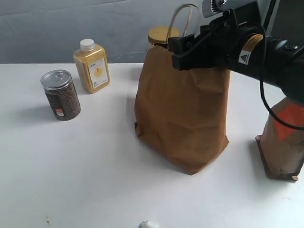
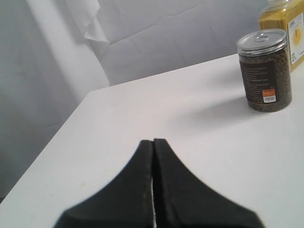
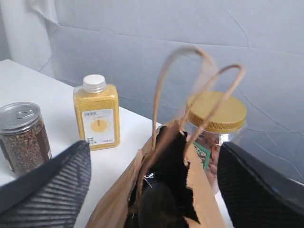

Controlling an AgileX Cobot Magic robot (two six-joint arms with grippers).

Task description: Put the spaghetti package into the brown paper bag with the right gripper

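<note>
The brown paper bag (image 1: pixel 183 114) stands upright mid-table, its loop handles (image 3: pixel 199 90) raised. My right gripper (image 1: pixel 177 51) hovers at the bag's top rim and is open. In the right wrist view its two fingers (image 3: pixel 57 185) spread wide on either side of the bag's mouth (image 3: pixel 171 161), with nothing between them. Inside the mouth a dark rounded end (image 3: pixel 159 206) shows, which looks like the navy end of the spaghetti package; its tan part is hidden. My left gripper (image 2: pixel 153 141) is shut and empty, well above the table's left corner.
A clear can of dark grains (image 1: pixel 61 95) and a yellow bottle (image 1: pixel 92 65) stand at the left. A gold-lidded jar (image 1: pixel 161 35) sits right behind the bag. A smaller brown pouch with an orange label (image 1: pixel 282 142) stands at the right edge.
</note>
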